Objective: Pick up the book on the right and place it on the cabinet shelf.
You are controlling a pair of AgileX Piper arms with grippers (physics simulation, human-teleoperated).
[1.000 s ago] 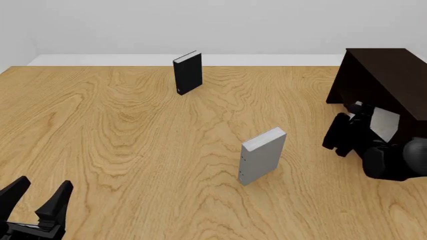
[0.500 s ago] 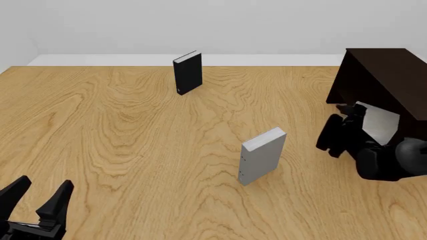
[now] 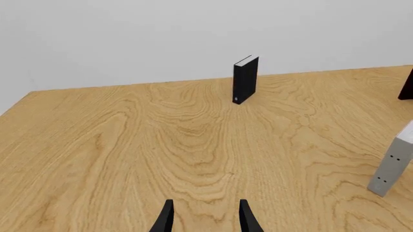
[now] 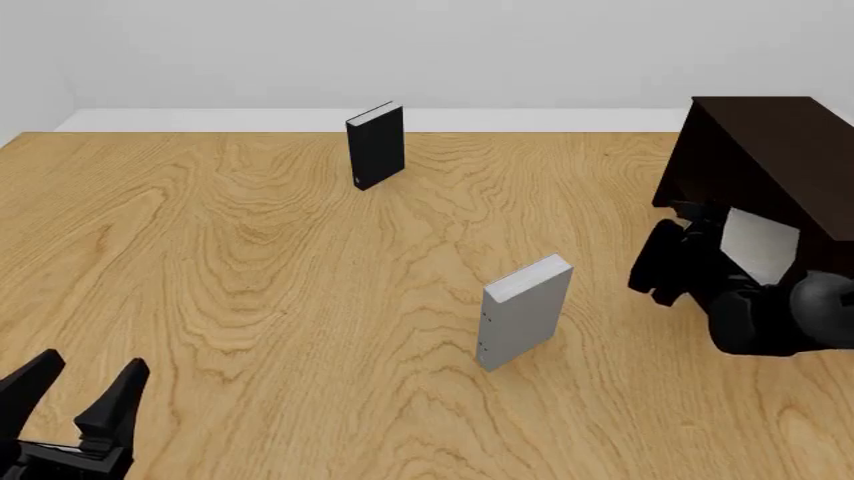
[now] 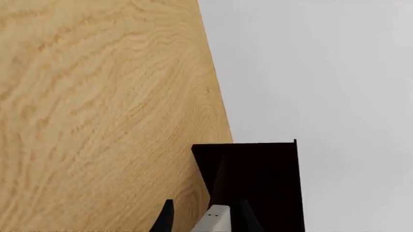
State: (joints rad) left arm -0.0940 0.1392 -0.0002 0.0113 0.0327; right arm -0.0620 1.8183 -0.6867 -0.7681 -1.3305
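My right gripper point(image 4: 718, 228) is open at the book point(image 4: 759, 246), a light grey hardcover standing by itself at the opening of the cabinet shelf point(image 4: 777, 150), a big dark brown block at the table's right edge. In the right wrist view the book point(image 5: 217, 220) shows between the fingertips point(image 5: 167, 215), with the cabinet shelf point(image 5: 258, 179) straight ahead. My left gripper point(image 4: 86, 378) hovers open and holding nothing at the near left corner; the left wrist view shows its gripper point(image 3: 206, 209) above bare wood.
A second grey book point(image 4: 525, 311) stands upright mid-table, left of the right arm, and appears at the left wrist view's edge as the grey book point(image 3: 395, 164). A black book point(image 4: 376, 145) stands far back near the wall. The table's far edge meets a white wall.
The right arm has shifted a little to the left and upward without the book, staying in front of the cabinet. The left gripper has hardly moved.
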